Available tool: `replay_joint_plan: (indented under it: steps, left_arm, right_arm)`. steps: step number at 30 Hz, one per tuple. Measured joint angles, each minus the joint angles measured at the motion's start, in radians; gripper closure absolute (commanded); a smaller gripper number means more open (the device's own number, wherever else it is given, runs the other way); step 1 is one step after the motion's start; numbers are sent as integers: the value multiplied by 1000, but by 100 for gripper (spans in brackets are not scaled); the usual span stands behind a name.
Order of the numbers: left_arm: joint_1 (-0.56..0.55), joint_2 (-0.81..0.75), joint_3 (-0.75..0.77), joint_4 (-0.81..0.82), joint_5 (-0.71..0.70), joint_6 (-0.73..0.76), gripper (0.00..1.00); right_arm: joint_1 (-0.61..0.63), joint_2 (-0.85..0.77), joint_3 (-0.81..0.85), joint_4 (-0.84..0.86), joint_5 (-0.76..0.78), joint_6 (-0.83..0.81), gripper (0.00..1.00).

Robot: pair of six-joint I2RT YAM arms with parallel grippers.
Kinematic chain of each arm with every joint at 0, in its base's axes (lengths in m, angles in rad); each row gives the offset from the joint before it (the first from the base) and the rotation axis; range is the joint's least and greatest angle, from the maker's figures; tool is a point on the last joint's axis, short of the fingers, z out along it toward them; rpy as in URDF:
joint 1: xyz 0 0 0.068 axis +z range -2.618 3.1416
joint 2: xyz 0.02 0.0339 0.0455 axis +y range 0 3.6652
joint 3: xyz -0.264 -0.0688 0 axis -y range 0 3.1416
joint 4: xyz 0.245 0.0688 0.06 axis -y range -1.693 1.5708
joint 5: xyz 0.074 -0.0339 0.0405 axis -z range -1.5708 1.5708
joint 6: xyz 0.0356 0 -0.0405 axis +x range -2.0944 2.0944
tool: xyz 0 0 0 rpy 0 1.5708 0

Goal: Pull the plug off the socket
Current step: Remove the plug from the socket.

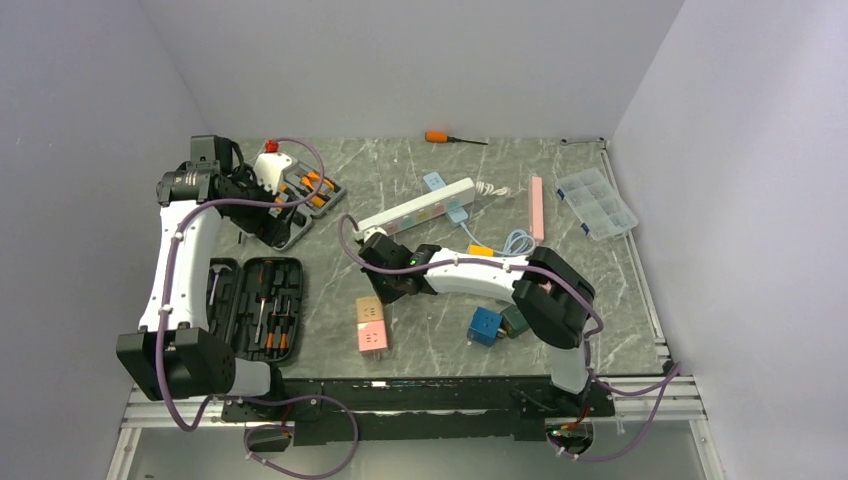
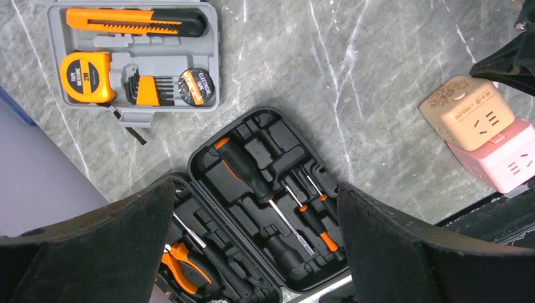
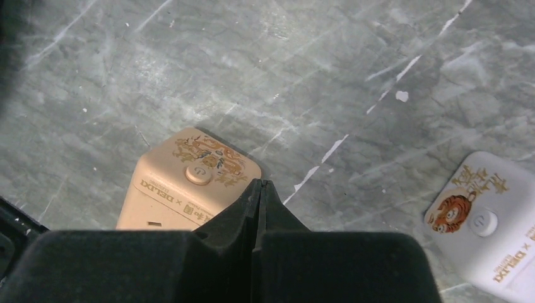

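**Right jaws shut over the tan cube, the plug**

My right gripper (image 1: 384, 296) is closed, its fingers pressed flat together with nothing between them. It hangs over the tabletop (image 1: 440, 330) near the near edge, left of the middle. The plug (image 1: 458, 210) lies right beside it, toward the near edge and a little to the left. It sits against the far side of a pink cube, the socket. My left gripper (image 2: 255, 186) is farther from it, over the tabletop's left side. Its jaws are spread wide and hold nothing.

The plug is a tan cube. I cannot tell whether its pins sit in the strip. The strip is a long white bar lying aslant, with pastel patches along its top.

Just past my right fingertips stands the tan cube (image 3: 189, 183) with a round button and a gold drawing on top. The writing on it appears to be DELIXI. A second cube (image 3: 486, 224) to its right bears a tiger drawing and the same writing.

Below my left gripper lies an open black tool case (image 2: 265, 189). Beyond it a grey tray (image 2: 211, 63) holds a tape measure (image 2: 87, 77) marked TAPE MEASURE 2M and a roll (image 2: 197, 86) marked ELECTRICAL TAPE.
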Motion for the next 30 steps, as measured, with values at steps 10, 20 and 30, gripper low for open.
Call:
replay_joint_plan:
  steps: [10,20,30]
  left_arm:
    - [44,0,27,7,-7,-8,1]
    - [47,-18,33,14,3,-8,1]
    - [48,-64,33,25,5,-8,1]
  right_arm:
    - [70,81,137,-22,-11,-43,75]
    - [78,-46,1,-9,79,-55,0]
    - [126,-261,-166,135,53,-138,0]
